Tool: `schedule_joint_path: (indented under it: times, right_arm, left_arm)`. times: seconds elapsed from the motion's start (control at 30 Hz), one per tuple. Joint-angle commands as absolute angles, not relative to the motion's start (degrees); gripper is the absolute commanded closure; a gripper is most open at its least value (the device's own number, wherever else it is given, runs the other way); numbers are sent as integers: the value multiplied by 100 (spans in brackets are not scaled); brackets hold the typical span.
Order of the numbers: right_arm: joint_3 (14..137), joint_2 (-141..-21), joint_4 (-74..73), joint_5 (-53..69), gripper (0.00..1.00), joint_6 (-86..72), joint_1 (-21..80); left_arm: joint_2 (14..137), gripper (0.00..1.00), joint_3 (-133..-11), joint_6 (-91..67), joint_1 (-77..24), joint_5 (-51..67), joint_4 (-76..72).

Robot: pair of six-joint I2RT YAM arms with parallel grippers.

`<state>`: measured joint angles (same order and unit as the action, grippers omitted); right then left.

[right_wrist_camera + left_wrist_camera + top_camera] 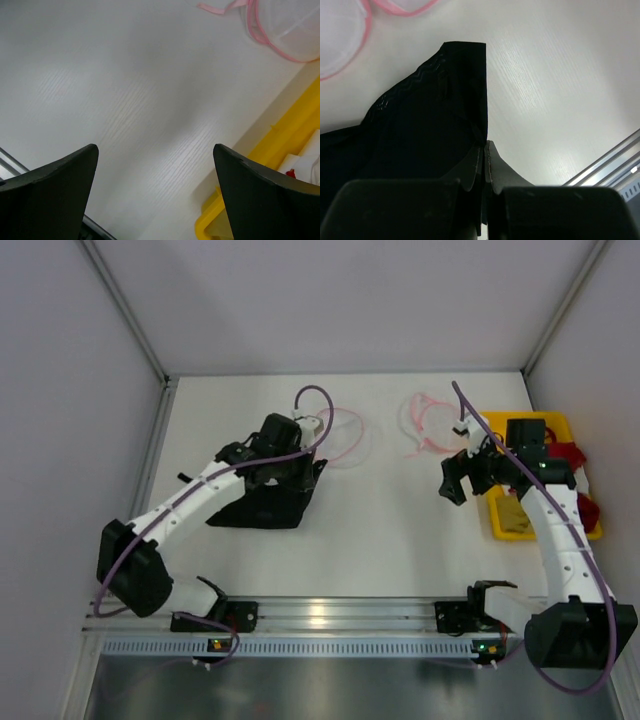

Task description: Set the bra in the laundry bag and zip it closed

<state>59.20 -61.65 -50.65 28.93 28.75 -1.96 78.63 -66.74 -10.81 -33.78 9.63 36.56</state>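
Observation:
The black bra lies on the white table at the left. In the left wrist view the bra fills the left half, its straight edge running into my jaws. My left gripper is shut on that edge, with the fabric pinched between the fingers. A round white mesh laundry bag with pink trim lies just beyond the bra, and its rim shows in the left wrist view. My right gripper is open and empty above bare table.
A second pink-trimmed mesh bag lies at the back right and also shows in the right wrist view. A yellow tray with red garments stands at the right edge, under my right arm. The metal rail runs along the near edge.

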Motion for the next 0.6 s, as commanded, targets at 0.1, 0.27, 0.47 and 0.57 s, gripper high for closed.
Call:
schedule_joint_path:
  times: [0.1, 0.27, 0.47, 0.57]
  right_arm:
    - [5775, -6082, -4835, 2532, 1, 2848, -342]
    - [5722, -6196, -4711, 2338, 0, 2804, -571]
    - [5792, -6328, -4799, 2356, 1, 2839, -870]
    - [5853, -6389, -4887, 2329, 1, 2891, -931]
  left_arm:
    - [8963, 100, -7312, -2239, -4313, 615, 2402]
    - [10095, 100, -7997, -2680, -4921, 527, 2145]
    - [10994, 78, -8753, -3120, -5203, 887, 1872]
    - [10882, 47, -8886, -2893, -5194, 940, 1872]
